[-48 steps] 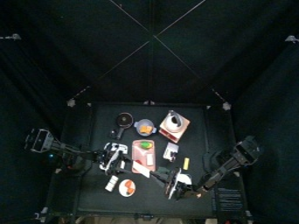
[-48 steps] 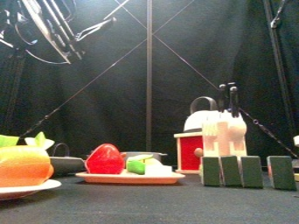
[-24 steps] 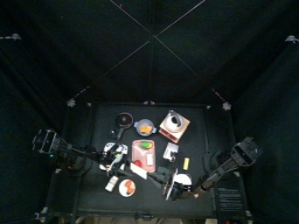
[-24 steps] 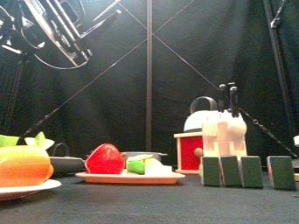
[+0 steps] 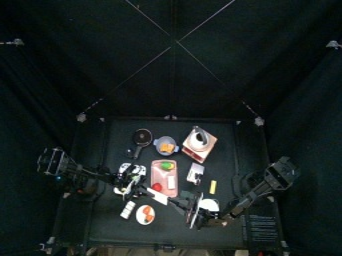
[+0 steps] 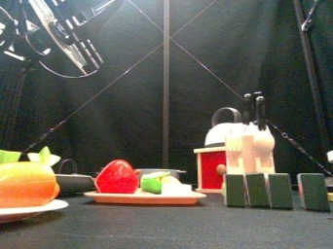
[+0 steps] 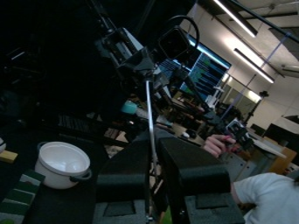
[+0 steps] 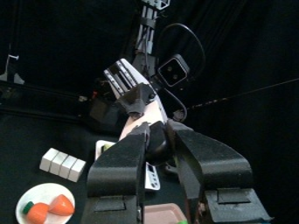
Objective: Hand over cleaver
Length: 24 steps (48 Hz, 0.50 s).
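Note:
The cleaver (image 8: 139,112) is a pale blade held in the air between the two arms. My right gripper (image 8: 155,129) is shut on its near end. My left gripper (image 8: 131,87) meets it from the left side and clamps the other end. In the left wrist view the cleaver (image 7: 149,114) appears edge-on as a thin bright strip. It runs from between my left gripper's (image 7: 162,171) jaws up to the right gripper (image 7: 138,63). From above, the left gripper (image 5: 135,181) and right gripper (image 5: 195,208) face each other over the table's front half.
Below the arms lie a cutting board (image 5: 164,178) with toy food and a white bowl (image 7: 59,162). At the front stand a fruit plate (image 6: 26,208), a strawberry plate (image 6: 143,197), a red box (image 6: 211,167), a white knife block and grey blocks (image 6: 267,190). A person (image 7: 263,192) sits beyond the curtains.
My left gripper's jaws have closed from wide open onto the cleaver. The left arm shifted slightly, high at the left of the front view. The right arm has stayed put.

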{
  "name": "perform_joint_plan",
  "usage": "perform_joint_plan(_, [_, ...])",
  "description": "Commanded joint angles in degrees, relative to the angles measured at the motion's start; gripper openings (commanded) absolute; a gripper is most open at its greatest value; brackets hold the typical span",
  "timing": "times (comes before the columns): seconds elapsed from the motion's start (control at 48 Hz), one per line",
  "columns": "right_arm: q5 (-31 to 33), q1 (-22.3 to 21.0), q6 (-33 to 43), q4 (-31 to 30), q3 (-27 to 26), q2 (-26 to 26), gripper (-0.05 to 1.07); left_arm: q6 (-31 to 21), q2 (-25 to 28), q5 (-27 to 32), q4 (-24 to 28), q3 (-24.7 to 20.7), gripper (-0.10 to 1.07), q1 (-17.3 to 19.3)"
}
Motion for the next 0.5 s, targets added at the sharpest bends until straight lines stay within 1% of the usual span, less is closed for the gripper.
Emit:
perform_joint_plan(0.0, [0.2, -0.3, 0.4, 0.0, -1.0, -0.9, 0.6, 0.2, -0.9, -0.5, 0.0, -0.8, 0.39, 0.0])
perform_joint_plan(0.083, [-0.5, -0.4, 0.3, 0.8, -1.1, -0.7, 0.61, 0.2, -0.8, -0.5, 0.0, -0.7, 0.39, 0.0])
perform_joint_plan(0.167, [-2.6, -0.5, 0.2, 1.8, -1.1, -0.6, 0.65, 0.2, -0.9, -0.5, 0.2, -0.7, 0.39, 0.0])
perform_joint_plan(0.292, [-4.6, -1.1, 0.3, 3.8, -1.4, -0.8, 0.76, 0.3, -0.8, -0.5, 0.0, -0.6, 0.39, 0.0])
perform_joint_plan(0.396, [-4.7, -1.5, 0.2, 6.4, -2.6, -0.4, 0.91, 0.4, -0.8, -0.5, 0.0, -0.6, 0.39, 0.2])
perform_joint_plan(0.479, [-4.6, -1.6, -0.9, 8.8, -3.3, 0.4, 0.98, 0.5, -0.4, -0.4, 0.0, -0.6, 0.38, 0.3])
